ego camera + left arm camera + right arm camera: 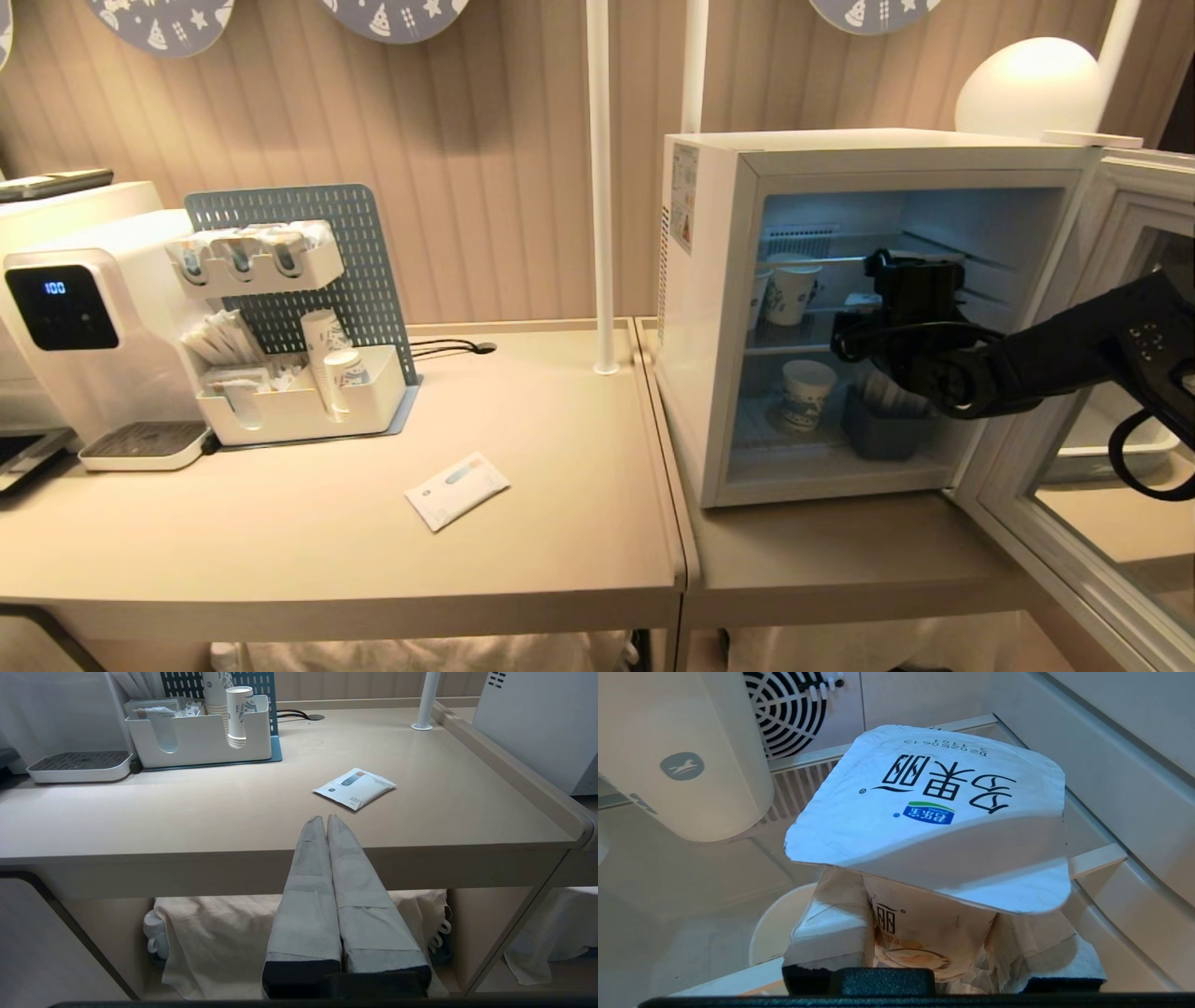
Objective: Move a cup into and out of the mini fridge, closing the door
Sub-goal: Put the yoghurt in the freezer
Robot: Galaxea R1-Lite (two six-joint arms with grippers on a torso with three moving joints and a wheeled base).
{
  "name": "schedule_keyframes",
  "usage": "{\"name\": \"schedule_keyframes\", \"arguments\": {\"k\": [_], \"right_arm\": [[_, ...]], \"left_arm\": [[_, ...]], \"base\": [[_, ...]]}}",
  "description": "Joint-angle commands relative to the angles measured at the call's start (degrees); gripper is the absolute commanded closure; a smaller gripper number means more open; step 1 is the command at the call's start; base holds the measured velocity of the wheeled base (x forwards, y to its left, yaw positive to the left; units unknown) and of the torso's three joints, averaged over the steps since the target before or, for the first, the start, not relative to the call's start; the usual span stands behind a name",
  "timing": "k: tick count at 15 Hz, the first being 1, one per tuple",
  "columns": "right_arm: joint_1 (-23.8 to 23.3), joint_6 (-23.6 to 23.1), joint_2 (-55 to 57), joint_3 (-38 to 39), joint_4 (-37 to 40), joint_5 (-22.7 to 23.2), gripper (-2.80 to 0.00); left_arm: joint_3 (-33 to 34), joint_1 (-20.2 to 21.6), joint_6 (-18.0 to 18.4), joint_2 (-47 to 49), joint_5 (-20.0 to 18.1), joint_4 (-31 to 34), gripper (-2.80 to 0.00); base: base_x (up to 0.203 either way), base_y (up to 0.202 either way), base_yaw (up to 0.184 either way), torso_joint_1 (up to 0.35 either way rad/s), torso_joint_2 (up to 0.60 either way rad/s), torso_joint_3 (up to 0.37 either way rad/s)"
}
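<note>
So the right gripper (924, 947) was clamped on the cup (934, 826), one padded finger on each side of the body just under the foil lid. Gripping low on the sides made sense to me: the lid overhangs and would crumple, and a side hold keeps the cup upright. The cup sat tilted a bit toward the camera in that grip, and it was inside the mini fridge (709, 308), up at the level of the upper wire shelf (803, 784), with the fan grille (789, 709) behind it and a taller paper cup (691, 756) just beside it.

From the head view you could see only a bit of the cup's lid. The black right gripper (910, 280) and arm blocked the rest. What that view did give was the layout: the door (1102, 392) swung wide open to the right, which is why the arm could reach straight in, another paper cup (808, 392) on the lower shelf, and a blue bin (882, 434) next to it. I couldn't tell whether the cup was resting on the shelf or hanging above it.

The left gripper (327, 826) was parked with its fingers pressed together, holding nothing, low at the front edge of the table (187, 812). Its view showed a small packet (355, 787) lying on the tabletop.
</note>
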Motion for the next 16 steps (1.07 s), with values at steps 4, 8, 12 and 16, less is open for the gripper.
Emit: {"name": "schedule_keyframes", "arguments": {"k": [4,8,12,16], "right_arm": [[0.19,-0.16,3.62,-4.0,0.66,-0.01,0.0],[0.19,-0.16,5.37,-5.88,1.61,-0.1,0.0],[0.19,-0.2,4.77,-6.58,2.32,-1.63,-2.8],[0.01,0.18,4.0,-5.23,2.07,-1.59,-2.8]], "left_arm": [[0.0,0.04,-0.05,0.09,0.04,0.0,0.0],[0.08,-0.04,-0.05,0.09,0.05,0.0,0.0],[0.09,0.04,0.04,0.09,0.04,0.0,0.0],[0.09,-0.01,0.04,0.09,0.04,0.0,0.0]], "base": [[0.0,0.0,0.0,0.0,0.0,0.0],[0.0,0.0,0.0,0.0,0.0,0.0],[0.0,0.0,0.0,0.0,0.0,0.0],[0.0,0.0,0.0,0.0,0.0,0.0]]}}
